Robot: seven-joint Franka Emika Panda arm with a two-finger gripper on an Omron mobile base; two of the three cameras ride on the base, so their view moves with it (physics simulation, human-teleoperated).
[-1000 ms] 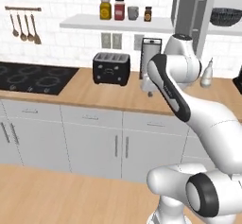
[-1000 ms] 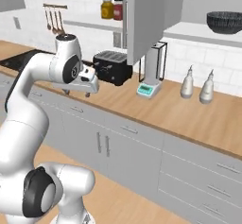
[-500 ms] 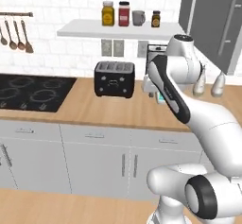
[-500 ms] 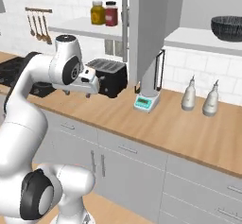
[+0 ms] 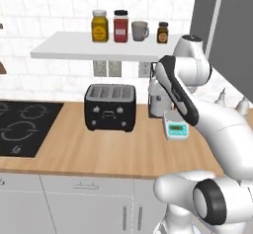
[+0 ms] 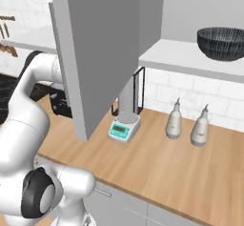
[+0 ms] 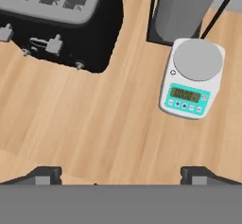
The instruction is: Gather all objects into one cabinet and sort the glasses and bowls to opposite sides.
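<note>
A grey-brown handled mug point(image 5: 140, 30) stands on the white tiled-wall shelf point(image 5: 74, 50), between a red jar and a small dark jar. The wide dark bowl point(image 6: 224, 43) with pale lines sits on the white shelf board point(image 6: 181, 58) of the cabinet, whose tall dark grey door point(image 6: 102, 44) hangs open. That door point(image 5: 222, 25) also shows at the upper right of the left base view. My gripper point(image 7: 121, 176) is open and holds nothing. It points down at the wooden counter point(image 7: 94, 124), between the toaster and the scale.
A black toaster point(image 5: 110, 107) and a teal-and-white kitchen scale point(image 5: 176, 128) stand on the counter, with a black-framed grey roll behind the scale point(image 7: 193, 81). Two pale bottles point(image 6: 174, 120) point(image 6: 200, 126) stand to the right. A yellow jar point(image 5: 99, 25) shares the shelf; a black hob point(image 5: 24, 127) lies left.
The whole picture has shifted: the base has driven forward towards the counter, so the toaster, scale and cabinet now sit nearer. My gripper has stayed open.
</note>
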